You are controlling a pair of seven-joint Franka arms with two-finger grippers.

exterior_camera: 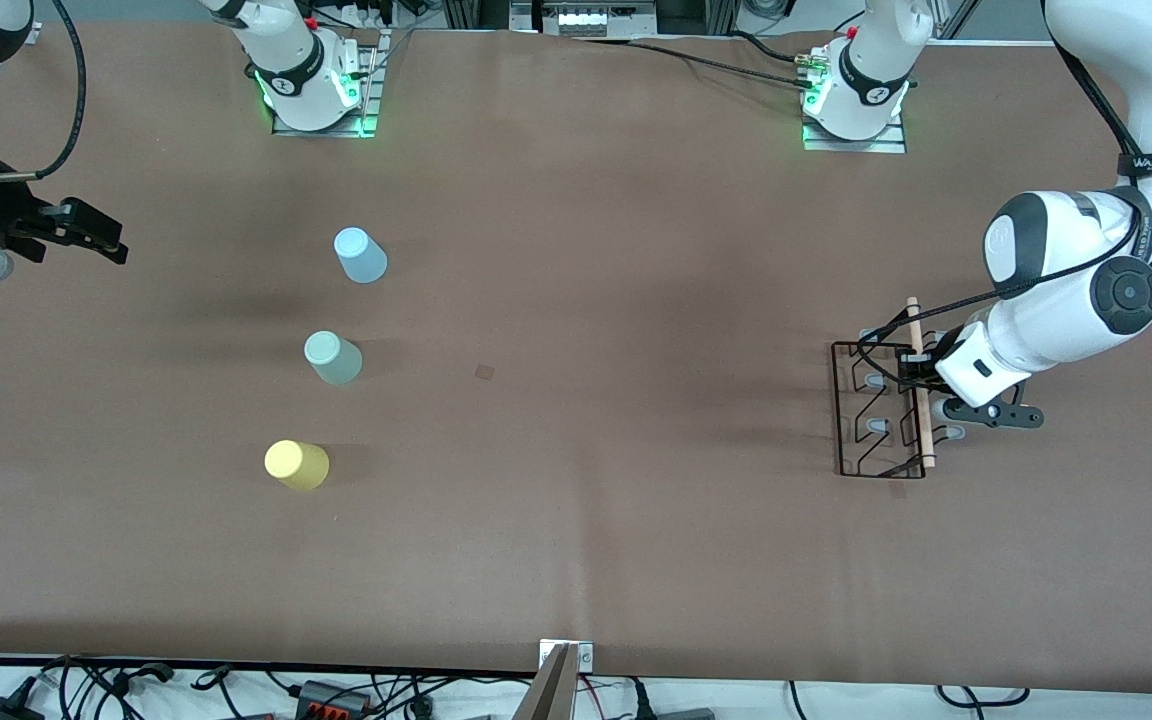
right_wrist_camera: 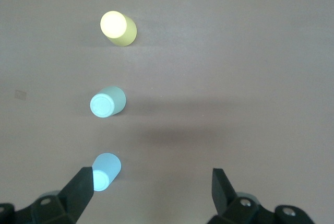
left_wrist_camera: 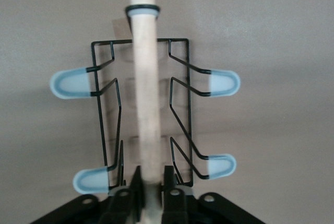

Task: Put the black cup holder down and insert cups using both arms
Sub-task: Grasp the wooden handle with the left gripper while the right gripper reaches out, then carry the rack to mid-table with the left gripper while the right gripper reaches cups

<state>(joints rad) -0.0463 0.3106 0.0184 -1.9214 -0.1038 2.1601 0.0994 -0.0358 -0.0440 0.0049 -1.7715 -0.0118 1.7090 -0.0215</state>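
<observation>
The black cup holder [exterior_camera: 861, 410] is at the left arm's end of the table. My left gripper [exterior_camera: 922, 388] is shut on its wooden rod handle [exterior_camera: 920, 350]. In the left wrist view the fingers [left_wrist_camera: 169, 179] clamp the rod [left_wrist_camera: 145, 93], with pale-blue-tipped pegs [left_wrist_camera: 70, 84] on both sides. I cannot tell whether the holder rests on the table or hangs just above it. Three cups stand upside down in a row toward the right arm's end: light blue [exterior_camera: 360, 255], mint-green [exterior_camera: 333, 358], yellow [exterior_camera: 297, 465]. My right gripper [exterior_camera: 86, 232] is open and empty above the table, beside the light blue cup [right_wrist_camera: 106, 170].
The two arm bases [exterior_camera: 311, 80] [exterior_camera: 856, 95] stand along the table's edge farthest from the front camera. A small brown mark [exterior_camera: 484, 371] lies mid-table. A metal bracket [exterior_camera: 566, 655] and cables [exterior_camera: 336, 690] run along the edge nearest the camera.
</observation>
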